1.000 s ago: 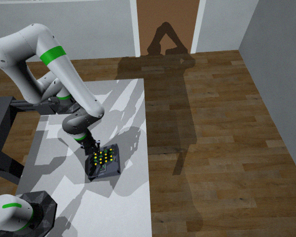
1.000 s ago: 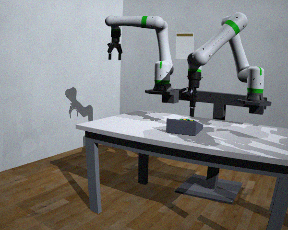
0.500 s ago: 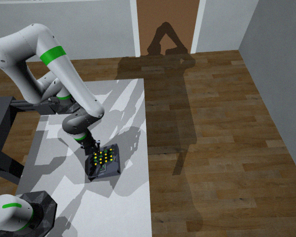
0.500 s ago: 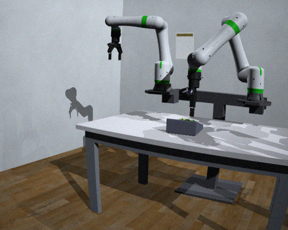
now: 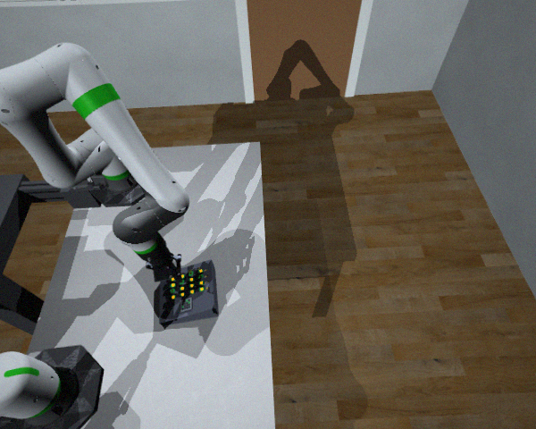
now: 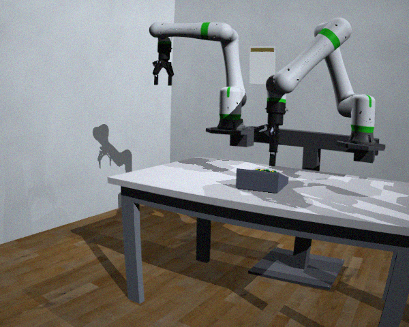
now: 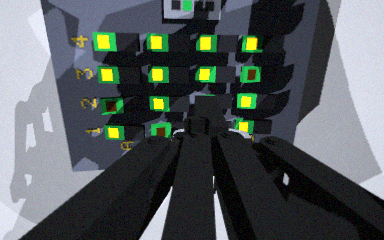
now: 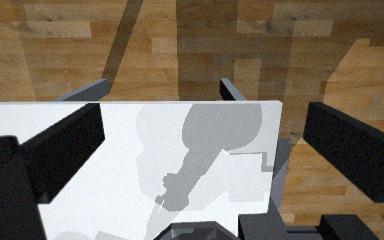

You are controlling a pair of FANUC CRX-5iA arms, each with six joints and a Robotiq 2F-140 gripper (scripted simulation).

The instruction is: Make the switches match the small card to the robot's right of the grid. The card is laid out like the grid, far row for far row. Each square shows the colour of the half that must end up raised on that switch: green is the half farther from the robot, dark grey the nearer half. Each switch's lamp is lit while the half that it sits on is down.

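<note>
Closed black gripper (image 5: 178, 272) (image 6: 272, 165) (image 7: 197, 126), blocky fingertips.

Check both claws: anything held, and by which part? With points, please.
Nothing is held. The left arm's black claw (image 6: 272, 164) is shut on nothing over the dark grey switch box (image 5: 204, 305) (image 6: 255, 180) (image 7: 66, 135); the right arm's black claw (image 6: 162, 84) (image 8: 204, 150) hangs open.

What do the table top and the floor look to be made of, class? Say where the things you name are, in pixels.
Table top (image 5: 240, 369) (image 6: 155, 182): perhaps painted board or laminate; smooth, pale, without visible grain. Floor (image 5: 397, 277) (image 6: 67, 281) (image 8: 129, 30): probably wood or wood-look planks, low sheen; brown strips vary in tone.
</note>
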